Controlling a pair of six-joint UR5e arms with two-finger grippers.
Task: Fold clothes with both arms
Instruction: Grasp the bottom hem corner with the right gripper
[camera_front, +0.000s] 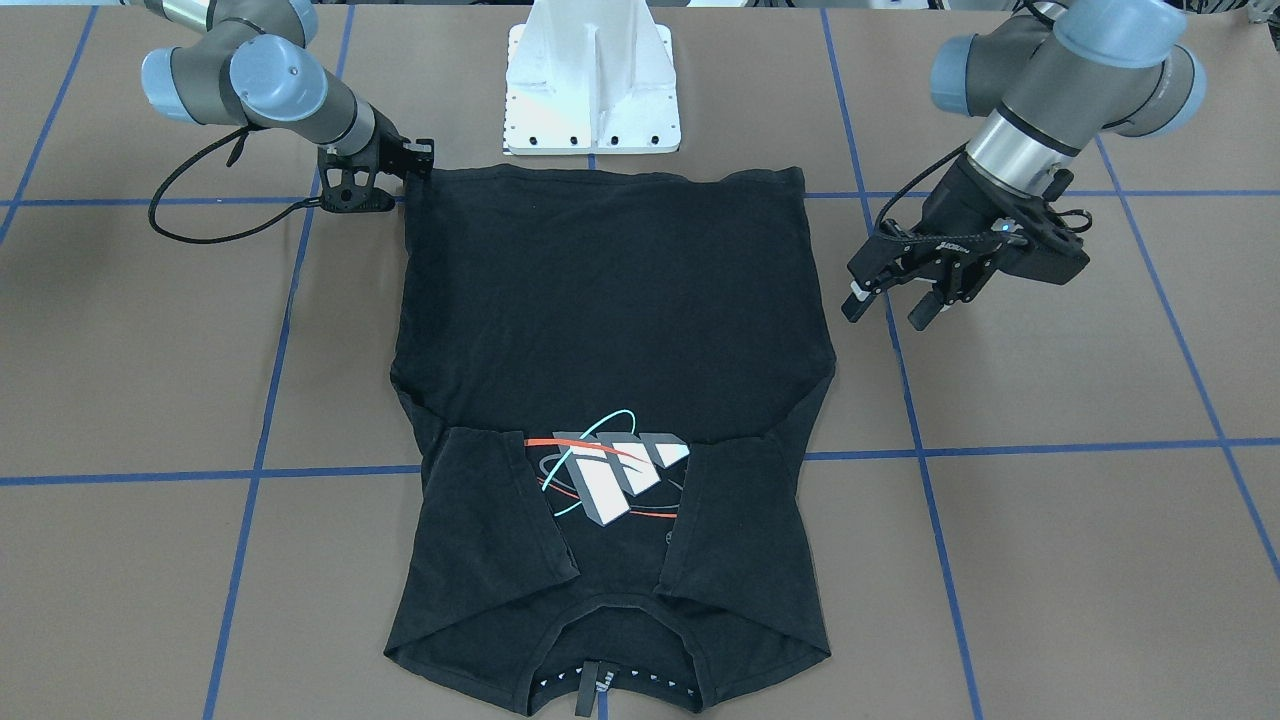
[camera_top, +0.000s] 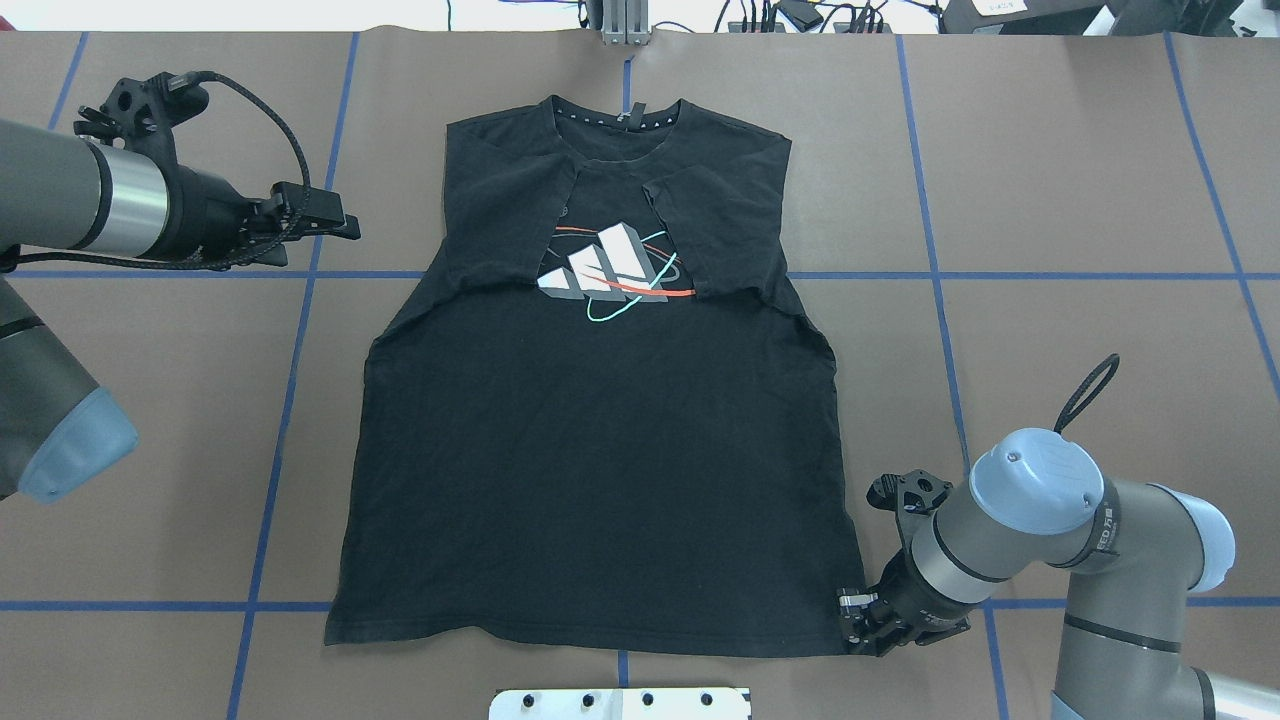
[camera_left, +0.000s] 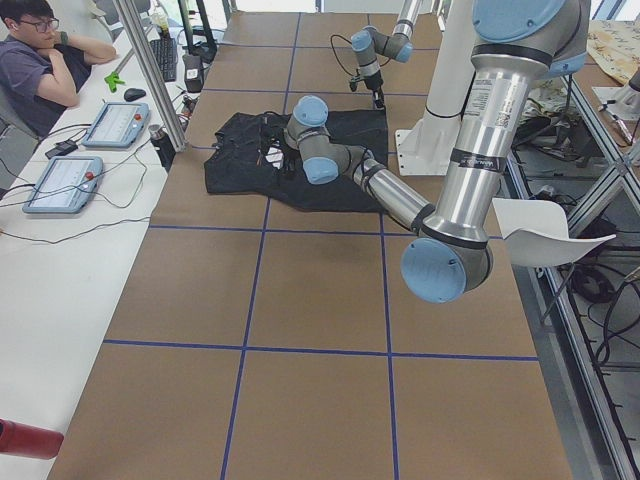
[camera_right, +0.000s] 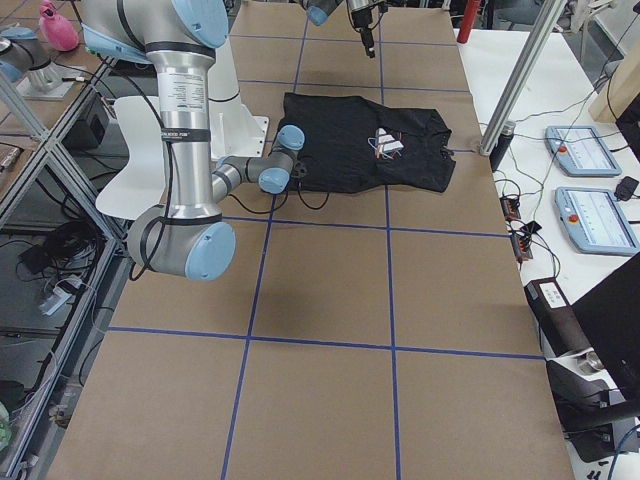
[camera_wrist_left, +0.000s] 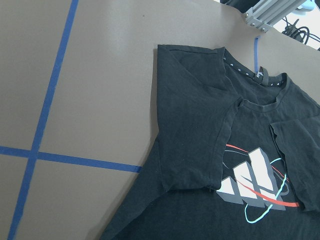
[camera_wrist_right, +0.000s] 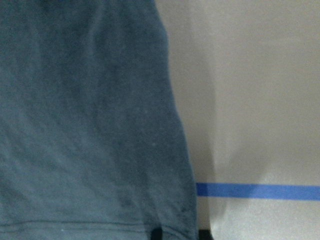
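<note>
The black T-shirt (camera_front: 610, 300) (camera_top: 600, 450) lies flat on the brown table, graphic up. Both sleeves are folded in over the chest, and the collar points away from the robot. In the overhead view my right gripper (camera_top: 850, 622) (camera_front: 415, 158) sits low at the shirt's near right hem corner and is closing on it. The right wrist view shows that hem (camera_wrist_right: 75, 125) close up. My left gripper (camera_front: 888, 308) (camera_top: 338, 215) hangs open above bare table, left of the shirt's shoulder and apart from it. The left wrist view shows the collar and folded sleeve (camera_wrist_left: 200, 125).
The white pedestal base (camera_front: 592, 90) stands just behind the hem. Blue tape lines (camera_top: 290, 400) cross the table. In the exterior left view a person (camera_left: 40, 60) sits at a side desk with control tablets (camera_left: 65, 180). Bare table lies on both sides of the shirt.
</note>
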